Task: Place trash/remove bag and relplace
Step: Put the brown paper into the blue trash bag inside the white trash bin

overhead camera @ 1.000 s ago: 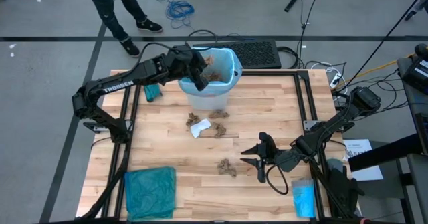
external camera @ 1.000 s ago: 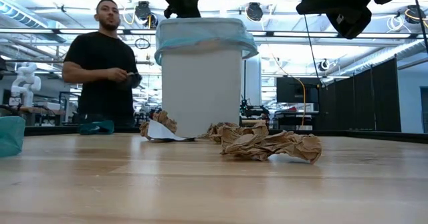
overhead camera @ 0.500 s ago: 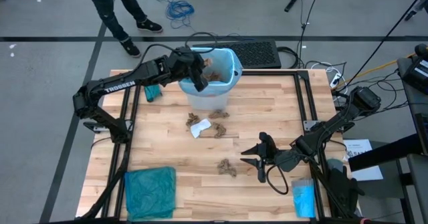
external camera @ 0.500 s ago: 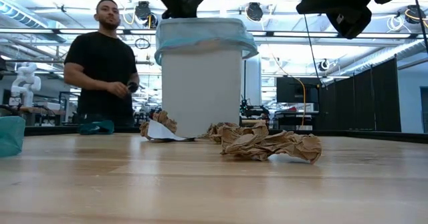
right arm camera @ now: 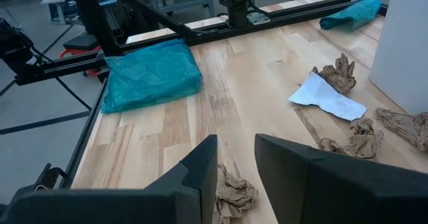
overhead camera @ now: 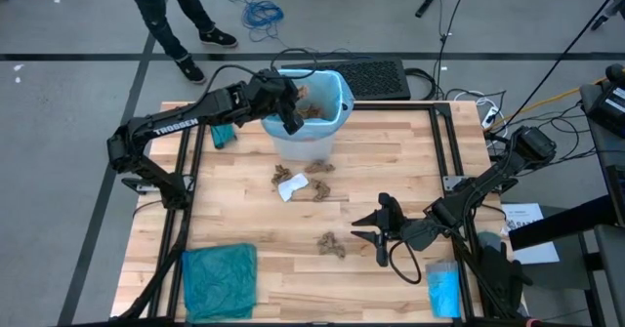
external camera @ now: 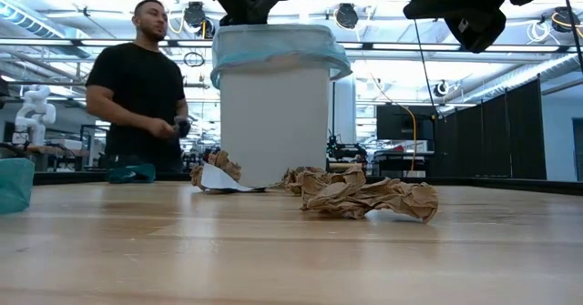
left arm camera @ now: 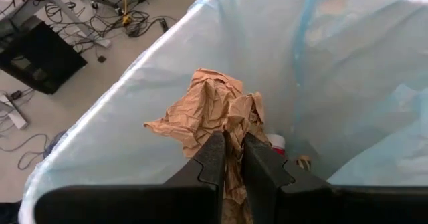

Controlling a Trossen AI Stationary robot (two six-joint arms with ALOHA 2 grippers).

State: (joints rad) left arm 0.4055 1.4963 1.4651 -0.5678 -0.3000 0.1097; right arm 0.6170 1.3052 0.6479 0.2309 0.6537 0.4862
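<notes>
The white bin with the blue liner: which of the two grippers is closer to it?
The left. The left gripper hangs over the bin, above the crumpled paper inside. The right gripper hovers well away, over the table's near side.

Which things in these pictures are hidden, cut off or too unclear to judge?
- Bin contents: in the low view its white wall hides them.
- Left gripper: in the left wrist view a brown paper scrap lies just past the fingertips; held or released, unclear.
- Red-and-white tube: mostly hidden by the scrap and fingers.
- Right gripper: cut off by the top edge in the low view.
- Blue liner: its bottom is covered by trash.
</notes>
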